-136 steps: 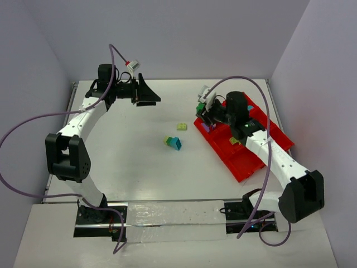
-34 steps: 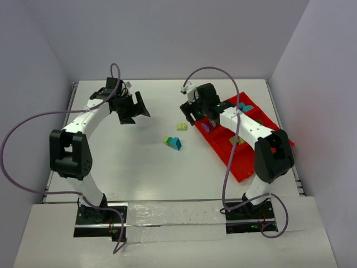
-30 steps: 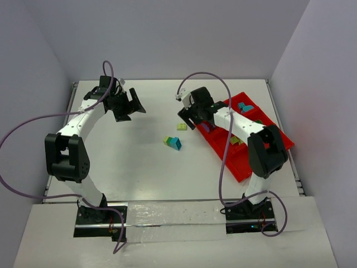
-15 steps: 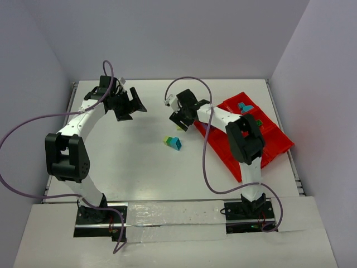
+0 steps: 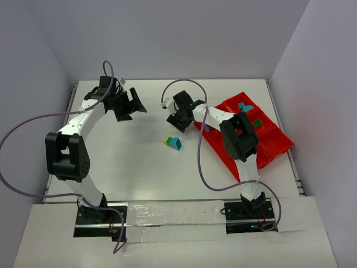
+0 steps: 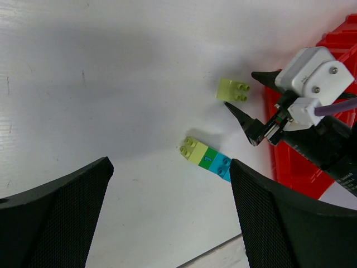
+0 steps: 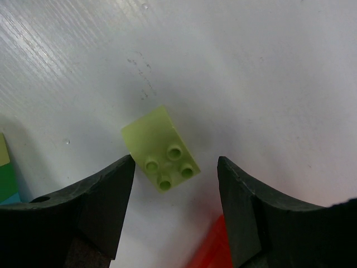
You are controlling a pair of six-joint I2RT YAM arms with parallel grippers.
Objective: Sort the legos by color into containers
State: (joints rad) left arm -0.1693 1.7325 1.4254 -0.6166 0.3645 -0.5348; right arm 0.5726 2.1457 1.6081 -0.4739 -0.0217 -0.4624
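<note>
Lego: pale yellow, four studs

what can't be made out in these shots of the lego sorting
- Top view: pale yellow brick, hidden under right gripper.
- Top view: part of red tray, covered by right arm.
- Right wrist view: three-colour stack, cut off by left edge.
</note>
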